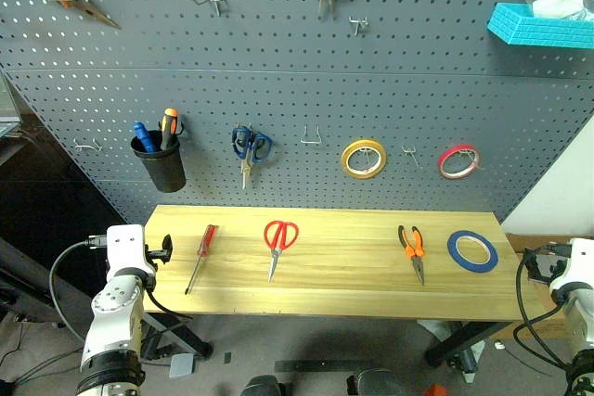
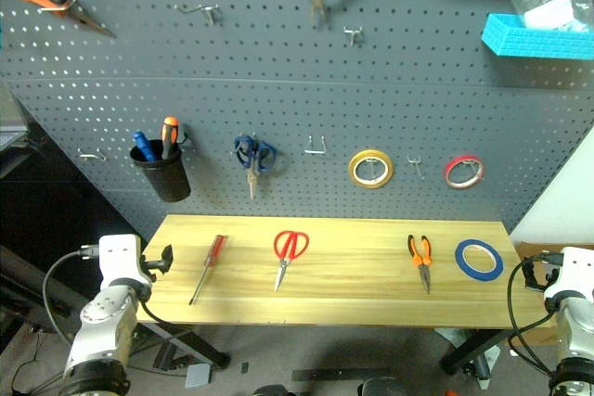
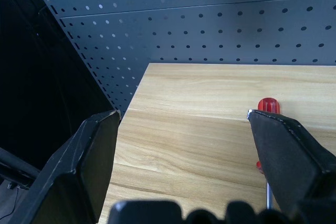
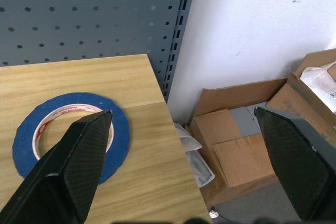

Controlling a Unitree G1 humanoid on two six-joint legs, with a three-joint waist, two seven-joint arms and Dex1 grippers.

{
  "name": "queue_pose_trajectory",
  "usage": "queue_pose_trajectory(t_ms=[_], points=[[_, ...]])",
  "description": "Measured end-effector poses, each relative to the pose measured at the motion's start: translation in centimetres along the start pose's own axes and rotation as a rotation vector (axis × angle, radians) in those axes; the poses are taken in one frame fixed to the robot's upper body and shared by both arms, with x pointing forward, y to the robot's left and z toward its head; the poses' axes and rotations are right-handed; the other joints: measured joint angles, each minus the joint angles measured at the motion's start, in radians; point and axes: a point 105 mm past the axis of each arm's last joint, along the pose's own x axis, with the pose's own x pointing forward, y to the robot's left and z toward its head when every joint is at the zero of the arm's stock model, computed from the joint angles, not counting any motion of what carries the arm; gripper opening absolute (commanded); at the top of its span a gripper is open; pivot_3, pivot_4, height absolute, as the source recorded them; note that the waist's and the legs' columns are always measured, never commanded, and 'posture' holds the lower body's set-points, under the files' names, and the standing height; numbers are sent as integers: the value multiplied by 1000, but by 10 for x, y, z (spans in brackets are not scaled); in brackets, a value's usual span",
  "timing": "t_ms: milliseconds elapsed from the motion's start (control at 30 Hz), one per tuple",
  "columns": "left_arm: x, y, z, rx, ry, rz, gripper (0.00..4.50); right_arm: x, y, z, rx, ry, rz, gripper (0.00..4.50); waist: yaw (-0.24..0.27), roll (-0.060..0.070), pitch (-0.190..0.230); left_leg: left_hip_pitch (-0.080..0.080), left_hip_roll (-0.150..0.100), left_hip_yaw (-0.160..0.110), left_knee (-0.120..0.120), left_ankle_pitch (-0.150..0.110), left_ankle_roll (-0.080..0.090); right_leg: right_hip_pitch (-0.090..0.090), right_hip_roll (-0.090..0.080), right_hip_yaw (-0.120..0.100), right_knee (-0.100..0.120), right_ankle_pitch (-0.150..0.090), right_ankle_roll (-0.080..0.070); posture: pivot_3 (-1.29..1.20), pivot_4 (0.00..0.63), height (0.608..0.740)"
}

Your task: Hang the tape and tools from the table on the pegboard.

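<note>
Blue tape (image 1: 472,251) lies flat at the right end of the table (image 1: 353,277), beside orange-and-black pliers (image 1: 413,249); red scissors (image 1: 277,242) and a red screwdriver (image 1: 200,256) lie farther left, below the pegboard (image 1: 297,99). Both the left gripper (image 3: 184,166) and the right gripper (image 4: 184,166) hang wide open and empty off the table's ends. The thin, flat roll may slide away or slip from the pinch, and the nearest free hooks (image 1: 311,135) look small enough to miss.

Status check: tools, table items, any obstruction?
Both tools open, empty: left tool, right tool. Blue tape, scissors, pliers, screwdriver still on table. Nothing obstructing.
</note>
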Motion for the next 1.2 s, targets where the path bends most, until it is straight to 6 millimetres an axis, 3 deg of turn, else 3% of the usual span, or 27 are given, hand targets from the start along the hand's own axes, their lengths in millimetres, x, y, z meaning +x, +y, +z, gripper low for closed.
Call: queue_pose_trajectory(t_ms=[367,533,667,867,1000,1200], points=[[-5,8,-14,36,72,10,4178,-1,15,2,-87,-8,69,4500,1,0,1,0,0,0,0,0,0,0,0,0,0,0,0,-73,31,740],[-13,-3,-21,56,124,-42,4178,-2,27,9,-146,-26,115,4500,0,-1,12,0,1,2,0,0,0,-1,0,2,0,-1,-2,-91,71,740],[-18,-20,-5,60,99,-89,4178,-3,43,18,-199,-18,180,4500,2,-5,33,0,1,1,0,0,0,0,0,1,0,-3,-5,-103,117,740],[-20,-62,40,70,9,-204,4178,-3,75,33,-227,32,301,4500,3,-5,89,-2,1,2,0,0,0,-2,-1,2,0,0,0,-129,185,740],[-21,-97,70,119,-61,-347,4178,5,86,50,-240,53,367,4500,1,-5,123,-6,1,3,0,-1,1,-5,-1,2,-1,1,2,-148,232,740],[-54,-182,91,276,-110,-800,4178,28,94,59,-281,113,405,4500,-3,-5,161,-26,1,3,1,-2,2,-24,-1,2,0,6,-3,-158,273,740]])
